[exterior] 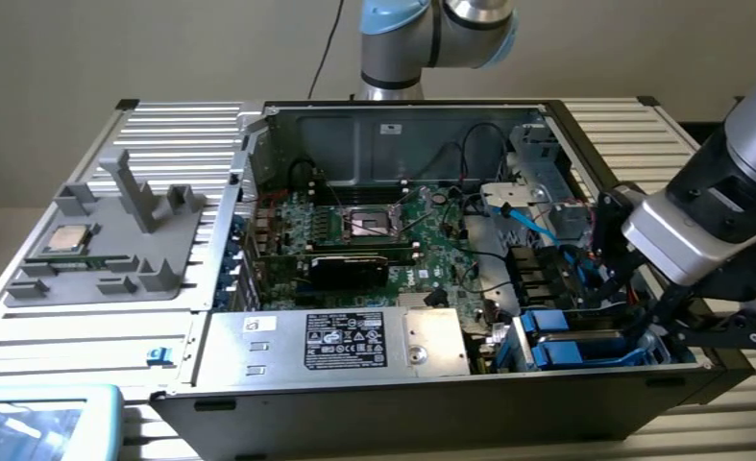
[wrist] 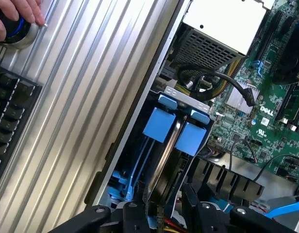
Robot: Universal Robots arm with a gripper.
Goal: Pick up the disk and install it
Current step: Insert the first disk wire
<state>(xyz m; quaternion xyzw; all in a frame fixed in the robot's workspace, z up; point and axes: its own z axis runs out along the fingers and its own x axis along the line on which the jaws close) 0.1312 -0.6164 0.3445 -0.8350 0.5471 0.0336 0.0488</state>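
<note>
Nearest: silver power supply with black-white label, along front edge of open PC case, whole thing on ribbed metal counter. Right beside it, drive bay. Disk in blue carrier slotted on edge there, second blue carrier just beside it. Gripper hangs low over bay's outer end; honestly can't tell if jaws pinch disk or stand free. Further in, motherboard. Over on exterior view's left, CPU chip on grey fixture. Arm base at far end.
</note>
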